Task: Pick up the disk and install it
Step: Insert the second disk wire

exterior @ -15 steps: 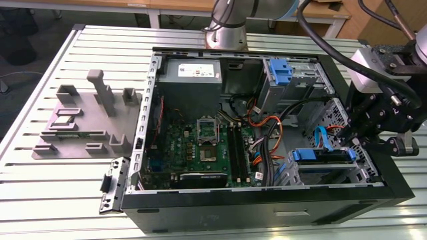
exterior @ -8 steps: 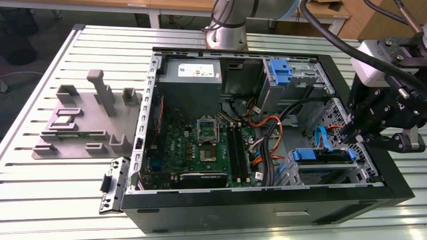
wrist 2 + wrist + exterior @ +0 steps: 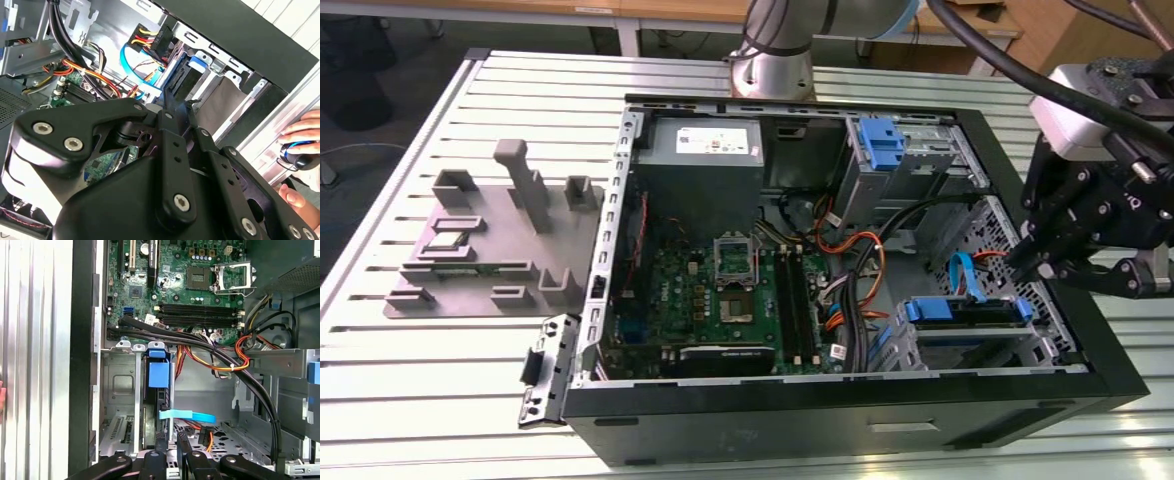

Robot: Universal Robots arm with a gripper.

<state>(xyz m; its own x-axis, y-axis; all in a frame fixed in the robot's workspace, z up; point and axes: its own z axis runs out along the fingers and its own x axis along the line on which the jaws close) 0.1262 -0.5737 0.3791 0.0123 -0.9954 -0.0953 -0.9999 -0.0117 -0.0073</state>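
Table (image 3: 400, 340): ribbed metal, matt silver-grey, light glare on the ridges.
Case (image 3: 854, 425): black outer shell, matt; inner walls and drive cages of bare, dull sheet metal.
Board (image 3: 720, 300): green, semi-gloss, with shiny metal socket frame and black plastic slots.
Power supply (image 3: 700, 150): grey metal box, matt, with a white paper sticker.
Disk (image 3: 967, 312): dark body in a blue plastic bracket, smooth with a slight sheen.
Cables (image 3: 200, 342): black, orange and light-blue plastic sheathing, smooth.
Gripper (image 3: 172, 452): black metal links, satin, with bright steel screw heads in both wrist views.
Fixture (image 3: 480, 245): grey plastic, matt.
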